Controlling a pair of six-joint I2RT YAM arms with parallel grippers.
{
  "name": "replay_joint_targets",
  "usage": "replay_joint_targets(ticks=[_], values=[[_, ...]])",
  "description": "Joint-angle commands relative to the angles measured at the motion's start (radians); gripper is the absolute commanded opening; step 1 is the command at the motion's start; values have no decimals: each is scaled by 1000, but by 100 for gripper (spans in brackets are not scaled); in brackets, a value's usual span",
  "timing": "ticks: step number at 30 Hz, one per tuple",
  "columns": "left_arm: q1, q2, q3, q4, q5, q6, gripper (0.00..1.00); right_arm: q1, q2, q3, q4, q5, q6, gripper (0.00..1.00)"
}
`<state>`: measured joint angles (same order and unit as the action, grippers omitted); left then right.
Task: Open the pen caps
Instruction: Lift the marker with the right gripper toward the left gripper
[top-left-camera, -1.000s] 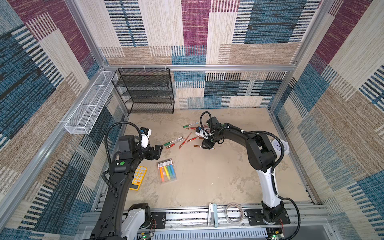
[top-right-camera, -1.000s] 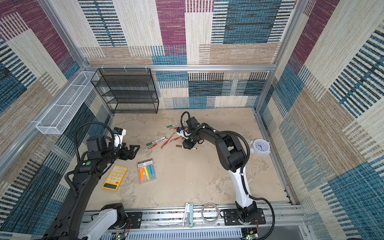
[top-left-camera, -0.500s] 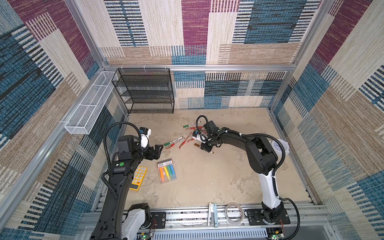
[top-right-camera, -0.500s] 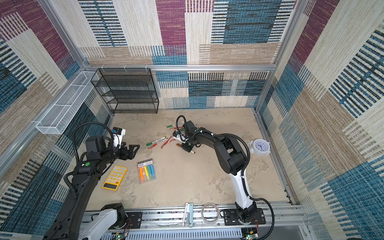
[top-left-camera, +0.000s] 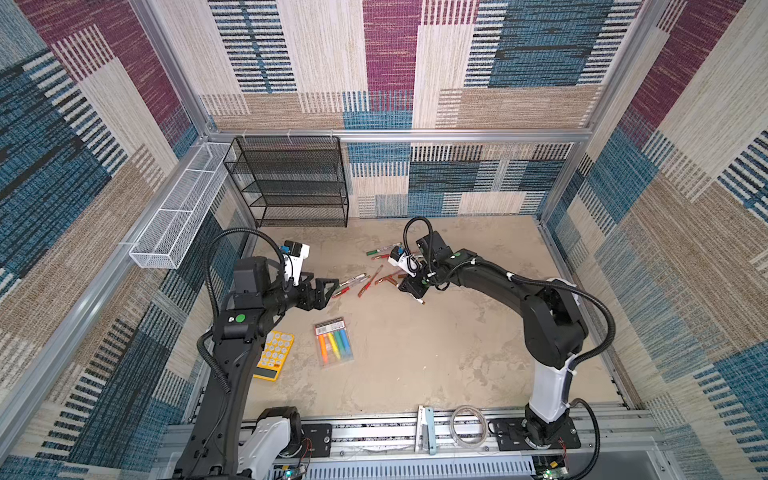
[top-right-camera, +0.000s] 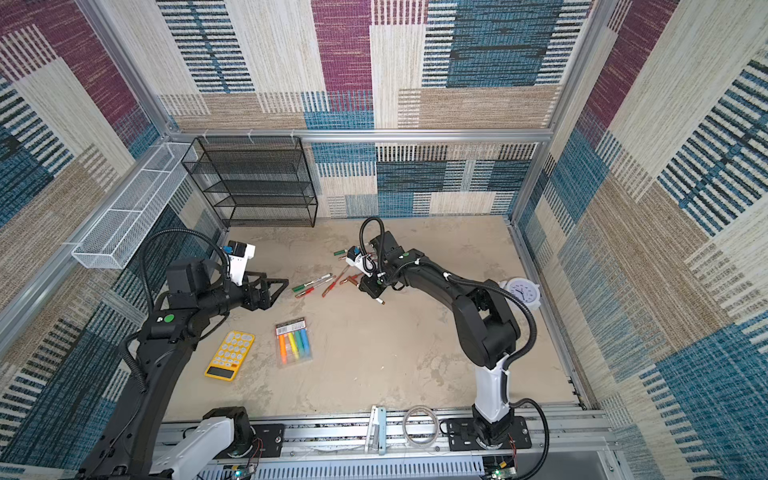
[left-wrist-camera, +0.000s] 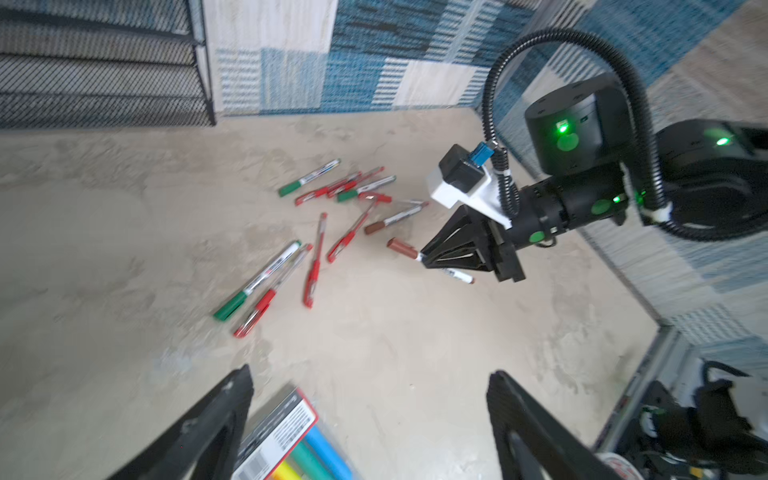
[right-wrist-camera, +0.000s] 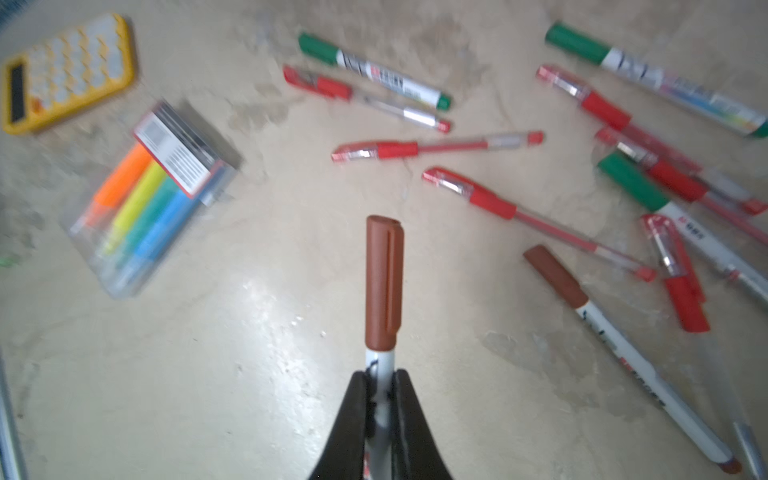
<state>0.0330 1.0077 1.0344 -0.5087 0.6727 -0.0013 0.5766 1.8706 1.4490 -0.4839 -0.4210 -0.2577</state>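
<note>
Standing by the cell, scanning left to right. One white wire basket (top-left-camera: 178, 216) hangs on the left wall, and one black mesh shelf unit (top-left-camera: 291, 183) sits at the back.

The left gripper (top-left-camera: 332, 293) hovers with its jaws spread wide and nothing in them, pointing at the pen pile. Under that arm lies one yellow calculator (top-left-camera: 276, 353). Just beside it is one clear pack of highlighters (top-left-camera: 334, 345) with four colours inside: orange, yellow, green, blue.

Then the pens, scattered on the sandy floor (top-left-camera: 415, 365) between the two arms. I count eleven:
- three green-capped white markers (right-wrist-camera: 390, 77)
- six slim red pens (right-wrist-camera: 436, 147) with clear barrels (the far ones overlap, so that number's a bit shaky)
- two brown-capped ones

The loose brown-capped marker (right-wrist-camera: 623, 357) lies flat just beside the right gripper (right-wrist-camera: 380, 378). That gripper is pinched tight on the held brown-capped marker (right-wrist-camera: 380, 359), gripping the white barrel right behind the brown cap (right-wrist-camera: 384, 282). The cap is on and sticks out past the fingertips toward the left arm, while the tail pokes out the back.

Further right, one round white clock (top-right-camera: 523, 291) sits by the right wall, and one coil of clear tubing (top-left-camera: 468, 424) rests on the front rail.
</note>
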Motion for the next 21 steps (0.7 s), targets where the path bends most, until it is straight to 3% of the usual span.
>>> replay_joint_targets(ticks=[1,5,10,15,21], values=[[-8,61,107,-11,156,-104,92,13,-105,-78,289,-122,230,9],[-10,126,165,119,249,-256,91,52,-229,-208,555,-141,378,8],[-9,159,75,364,384,-427,87,115,-358,-365,816,-120,530,8],[-19,163,-24,532,401,-557,75,167,-397,-433,985,-120,636,7],[-69,163,-38,539,410,-548,70,208,-371,-398,1040,-119,664,8]])
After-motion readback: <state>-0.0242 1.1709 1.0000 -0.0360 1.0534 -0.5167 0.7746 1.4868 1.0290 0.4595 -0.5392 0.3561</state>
